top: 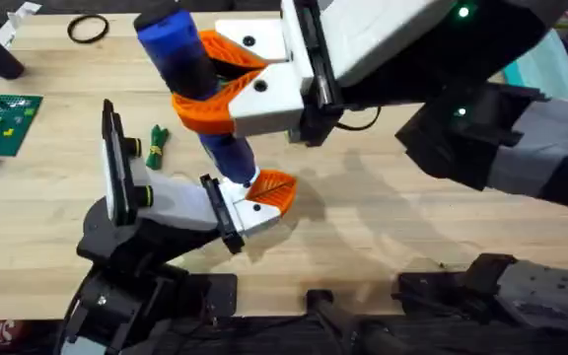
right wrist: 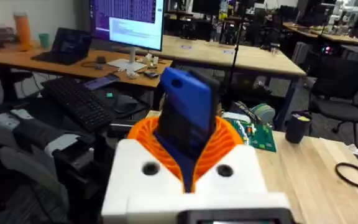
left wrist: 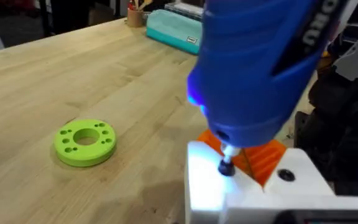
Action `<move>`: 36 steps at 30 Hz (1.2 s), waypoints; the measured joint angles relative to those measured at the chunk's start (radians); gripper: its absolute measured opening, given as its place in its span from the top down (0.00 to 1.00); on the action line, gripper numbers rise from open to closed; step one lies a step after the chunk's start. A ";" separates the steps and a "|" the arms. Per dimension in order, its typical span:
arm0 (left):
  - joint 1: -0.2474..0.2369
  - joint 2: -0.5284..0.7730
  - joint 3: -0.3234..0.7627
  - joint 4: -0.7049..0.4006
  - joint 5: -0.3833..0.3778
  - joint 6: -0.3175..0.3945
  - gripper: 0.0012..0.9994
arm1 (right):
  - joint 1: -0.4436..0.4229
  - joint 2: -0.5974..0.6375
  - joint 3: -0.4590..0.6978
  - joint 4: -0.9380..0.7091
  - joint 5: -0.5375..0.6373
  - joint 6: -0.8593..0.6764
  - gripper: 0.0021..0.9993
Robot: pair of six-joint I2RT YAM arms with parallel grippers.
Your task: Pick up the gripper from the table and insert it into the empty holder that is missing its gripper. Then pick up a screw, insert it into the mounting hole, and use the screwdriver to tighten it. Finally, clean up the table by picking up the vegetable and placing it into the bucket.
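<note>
The screwdriver point(top: 197, 84) is clamped between the orange fingers of the right gripper point(top: 227, 87) above the middle of the table point(top: 383, 217). It stands steeply tilted, its blue body high and its tip pointing down at the holder point(top: 237, 209). In the left wrist view the thin metal bit point(left wrist: 226, 163) meets a dark screw head on the white top face of the holder point(left wrist: 253, 193), and a blue glow shows on the lower edge of the screwdriver point(left wrist: 260, 68).

Left to right across the overhead view:

- A green circuit board point(top: 1, 120) lies near the left edge of the table.
- A black ring point(top: 88, 30) lies near the far edge.
- The vegetable point(top: 157, 144), dark green with a yellow band, lies flat on the table just beside the left arm and apart from the holder.
- The holder sits at the end of the left arm, with the small orange gripper point(top: 272, 191) seated in it; its ribbed face points toward the right.
- The right gripper, with its white body and curved orange jaws, closes on the screwdriver body.

The left gripper fingers are shut.

In the left wrist view a lime-green ring point(left wrist: 84, 142) with holes lies flat on the table, well apart from the holder. In the right wrist view the screwdriver point(right wrist: 185, 115) sits between the orange pads point(right wrist: 229, 146).
</note>
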 joint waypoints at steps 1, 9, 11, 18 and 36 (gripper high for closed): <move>0.000 0.000 0.000 0.000 0.000 0.000 0.98 | 0.000 0.000 0.000 -0.003 0.000 0.000 0.98; 0.000 0.000 0.000 0.000 0.000 -0.001 0.98 | 0.000 0.000 0.000 -0.022 0.004 0.000 0.98; 0.000 0.000 0.000 0.000 0.000 -0.001 0.98 | 0.000 0.000 0.000 -0.022 0.004 0.000 0.98; 0.000 0.000 0.000 -0.001 0.001 -0.001 0.98 | 0.000 0.000 0.000 -0.030 0.008 0.000 0.98; 0.000 0.000 0.000 0.000 -0.011 0.000 0.98 | -0.057 0.003 0.060 0.191 0.011 0.031 0.98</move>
